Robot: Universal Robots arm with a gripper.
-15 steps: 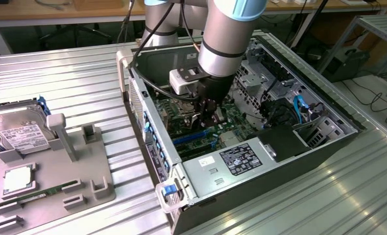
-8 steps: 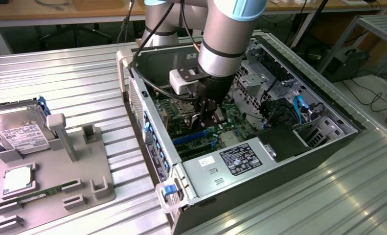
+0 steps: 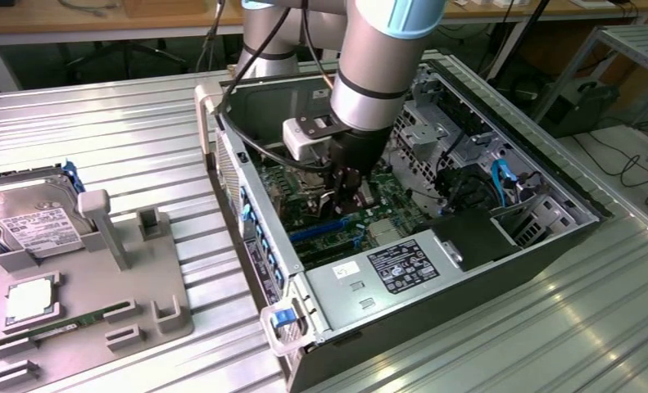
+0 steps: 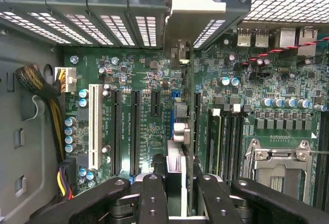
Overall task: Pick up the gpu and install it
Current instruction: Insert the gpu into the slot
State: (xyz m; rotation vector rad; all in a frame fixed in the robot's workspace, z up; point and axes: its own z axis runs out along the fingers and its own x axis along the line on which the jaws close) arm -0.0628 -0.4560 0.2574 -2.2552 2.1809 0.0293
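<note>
My gripper (image 3: 343, 182) has reached down inside the open computer case (image 3: 228, 147), over the green motherboard (image 3: 395, 214). It is shut on the gpu (image 3: 348, 205), a thin dark slab hanging below the fingers. In the wrist view the gpu (image 4: 182, 126) stands edge-on between my black fingers (image 4: 154, 193), and its silver end bracket (image 4: 198, 3) lies against the case's rear slot openings. The card hangs just above the motherboard (image 4: 149, 80), in line with a dark expansion slot (image 4: 197, 116). I cannot tell whether its edge touches the slot.
A power supply (image 3: 405, 266) fills the case's near corner, with drive cages (image 3: 444, 131) at the back. Other expansion slots (image 4: 134, 131), a white slot (image 4: 93, 126), the CPU socket (image 4: 280, 167) and a cable bundle (image 4: 41, 85) surround the card. A grey tray (image 3: 94, 286) holds a hard drive (image 3: 29, 217) and a RAM stick (image 3: 78, 319).
</note>
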